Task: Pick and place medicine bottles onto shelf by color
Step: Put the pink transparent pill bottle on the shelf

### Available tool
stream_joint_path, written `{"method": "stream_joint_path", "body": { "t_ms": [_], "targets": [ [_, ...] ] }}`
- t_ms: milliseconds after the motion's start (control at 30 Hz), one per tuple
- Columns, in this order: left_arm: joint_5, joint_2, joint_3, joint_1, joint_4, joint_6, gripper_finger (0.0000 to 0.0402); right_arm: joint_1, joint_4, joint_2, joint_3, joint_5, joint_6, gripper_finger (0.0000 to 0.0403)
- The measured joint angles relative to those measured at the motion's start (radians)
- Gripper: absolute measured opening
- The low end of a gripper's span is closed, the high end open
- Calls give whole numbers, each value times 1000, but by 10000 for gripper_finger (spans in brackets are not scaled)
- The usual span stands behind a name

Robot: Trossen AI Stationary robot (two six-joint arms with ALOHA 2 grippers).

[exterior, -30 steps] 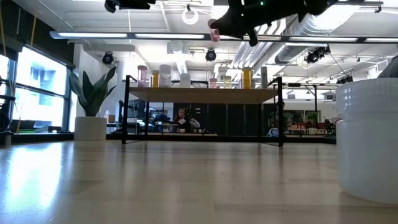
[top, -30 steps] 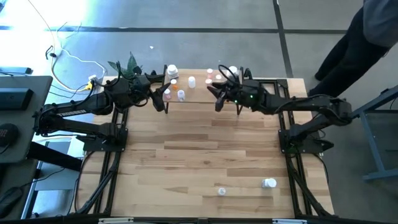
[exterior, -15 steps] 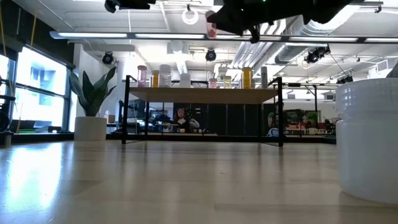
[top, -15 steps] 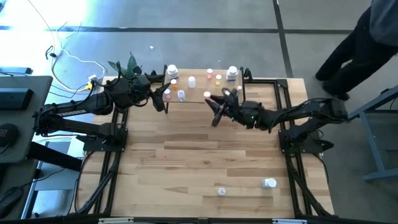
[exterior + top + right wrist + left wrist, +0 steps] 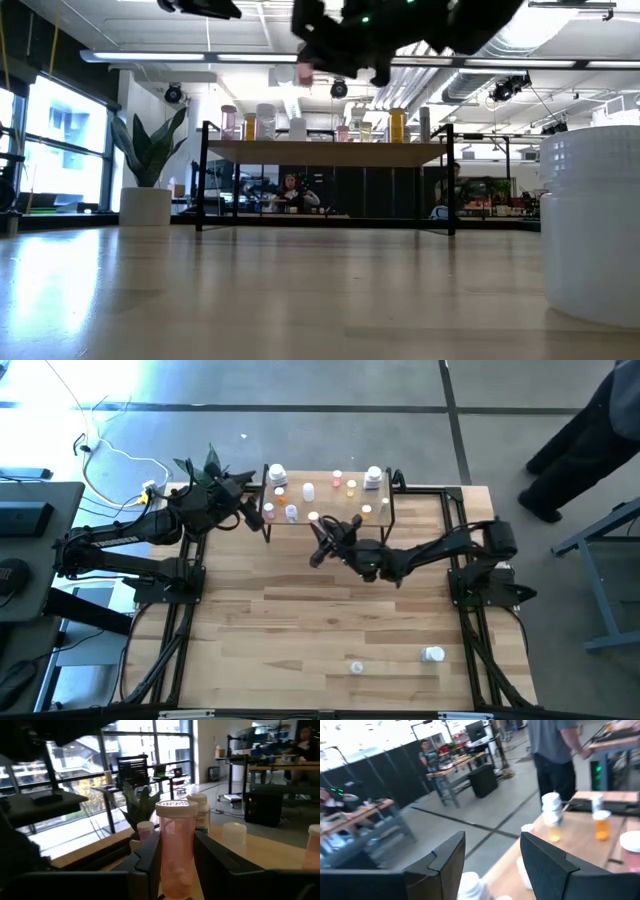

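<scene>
Our right gripper (image 5: 176, 870) was pinching a pink bottle (image 5: 175, 851) upright between its two fingers, white cap on top, with pale contents showing low inside the translucent wall. Over the last second we had swung that arm across the front of the shelf (image 5: 330, 520), from about its middle toward its left half, so in the high view the right gripper (image 5: 318, 545) sat just in front of the shelf's front edge, left of its middle. In the low view the bottle (image 5: 304, 72) hung well above the shelf board. We judged this a carry toward the group that matches its colour, with the placing not yet done.

Our left gripper (image 5: 492, 857) stood with its fingers spread and nothing between them, at the shelf's left end; in the high view it (image 5: 248, 508) had drawn back a little from the board.

On the shelf we counted several bottles: a white-capped one (image 5: 277, 474) at the back left, an orange one (image 5: 602, 824) and a yellow-filled one (image 5: 552, 817) in the left wrist view, and another white one (image 5: 373, 477) at the back right. What they held we could not tell beyond colour. Two bottles lay on the table, one clear-white (image 5: 433, 654) and one smaller (image 5: 357, 667), well apart from the shelf and left to fetch.
</scene>
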Motion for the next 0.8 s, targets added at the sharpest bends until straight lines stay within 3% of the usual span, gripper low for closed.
{"method": "stream_joint_path", "body": {
  "t_ms": [233,500,800],
  "targets": [
    [-66,0,0,0,-54,41,180,-1,0,154,136,90,36,90],
    [-74,-1,0,0,-99,41,180,-10,-6,235,168,261,98,90],
    [-74,-2,0,0,-98,52,180,-58,-40,241,167,259,142,90]
  ]
}}
